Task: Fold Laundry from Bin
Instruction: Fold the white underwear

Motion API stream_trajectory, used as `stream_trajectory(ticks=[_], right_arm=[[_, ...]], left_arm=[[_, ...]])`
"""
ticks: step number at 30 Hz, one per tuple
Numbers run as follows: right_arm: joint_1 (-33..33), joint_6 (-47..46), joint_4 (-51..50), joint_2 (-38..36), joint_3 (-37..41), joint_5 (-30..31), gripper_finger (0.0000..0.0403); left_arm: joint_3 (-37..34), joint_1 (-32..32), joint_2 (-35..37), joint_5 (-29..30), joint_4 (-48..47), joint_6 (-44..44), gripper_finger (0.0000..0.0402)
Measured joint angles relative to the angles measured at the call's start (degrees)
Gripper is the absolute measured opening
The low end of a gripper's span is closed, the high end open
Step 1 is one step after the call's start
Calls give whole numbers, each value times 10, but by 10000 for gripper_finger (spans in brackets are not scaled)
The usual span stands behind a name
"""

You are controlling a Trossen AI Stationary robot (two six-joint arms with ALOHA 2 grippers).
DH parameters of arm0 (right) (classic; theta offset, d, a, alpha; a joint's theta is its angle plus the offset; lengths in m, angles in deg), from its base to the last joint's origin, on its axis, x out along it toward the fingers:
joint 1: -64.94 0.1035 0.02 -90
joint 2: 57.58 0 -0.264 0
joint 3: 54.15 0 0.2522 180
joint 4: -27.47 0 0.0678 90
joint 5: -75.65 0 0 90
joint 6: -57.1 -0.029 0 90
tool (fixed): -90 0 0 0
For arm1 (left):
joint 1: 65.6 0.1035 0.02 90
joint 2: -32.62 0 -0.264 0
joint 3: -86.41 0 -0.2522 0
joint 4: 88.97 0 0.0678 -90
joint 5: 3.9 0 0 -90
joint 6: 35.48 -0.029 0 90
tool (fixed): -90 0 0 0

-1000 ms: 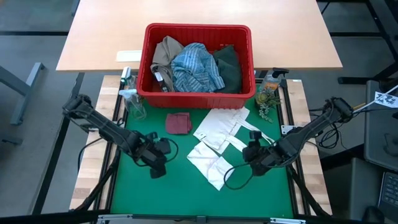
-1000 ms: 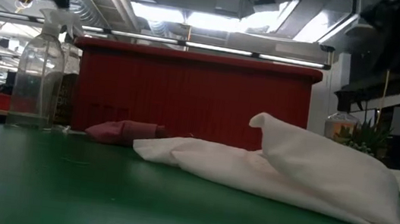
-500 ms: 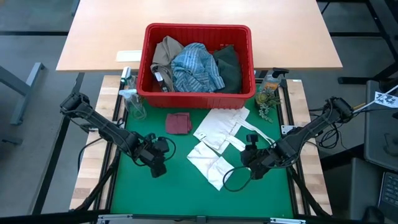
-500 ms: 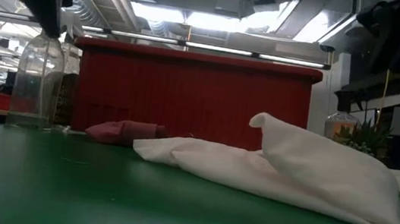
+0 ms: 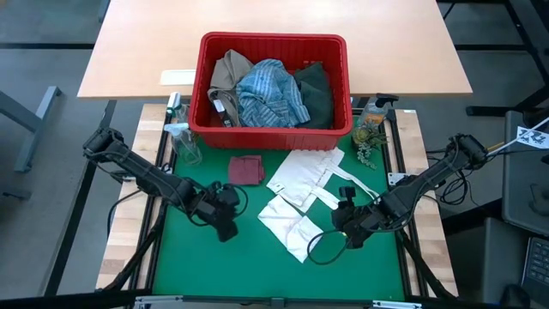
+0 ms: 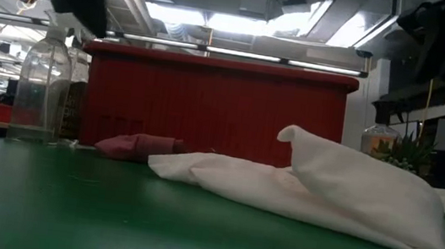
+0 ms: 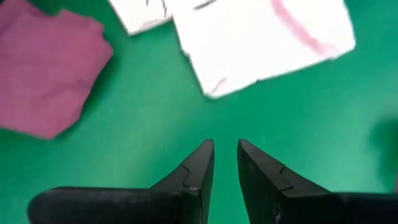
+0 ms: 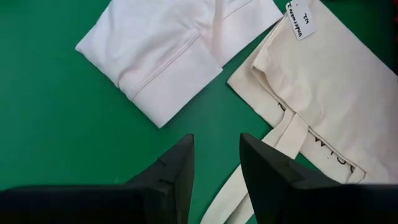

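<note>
In the low view the bin's (image 6: 212, 106) contents are hidden behind its red wall, and only a dark blur of one arm is seen at the upper left. In the left wrist view the maroon cloth (image 7: 46, 74) is cut off at the edge. Labels on the bottles cannot be read.

Three garments are counted in the bin (image 5: 274, 43): a tan garment (image 5: 227, 73), a blue-white striped shirt (image 5: 270, 93) bunched in the middle, and a dark green garment (image 5: 316, 93). On the green mat of the table (image 5: 184, 249) three flat pieces are laid: the small folded maroon cloth (image 5: 246, 170) just in front of the bin, a folded white cloth (image 5: 292, 223) with stitched hems, and a cream tote bag (image 5: 309, 176) with loop handles and a tag. A clear spray bottle (image 5: 183, 142) is seen left of the bin, a second bottle (image 5: 373, 112) and a small plant (image 5: 366, 142) to its right.

The left gripper (image 5: 225, 215) is held well above bare mat near the maroon cloth, its fingers (image 7: 199, 171) slightly apart and empty. The right gripper (image 5: 341, 225) is held just beside the white cloth and tote handles, fingers (image 8: 180, 165) apart, nothing between them.
</note>
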Motion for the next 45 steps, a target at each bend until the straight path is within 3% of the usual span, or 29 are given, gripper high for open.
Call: stream_trajectory(ticks=[14,19,29,33,38,45], right_arm=[[0,0,6,0,0,0,127],[0,0,30,0,0,0,127],[0,0,46,0,0,-15,127],[0,0,56,0,0,-32,127],[0,0,63,0,0,-44,127],[0,0,63,1,0,-45,127]], left_arm=[[0,29,-4,118,145,-2,68],[0,59,-15,78,151,-2,77],[0,120,-109,18,175,13,161],[0,138,-163,4,190,13,167],[0,157,-218,-57,235,14,167],[0,170,-262,-103,286,14,167]])
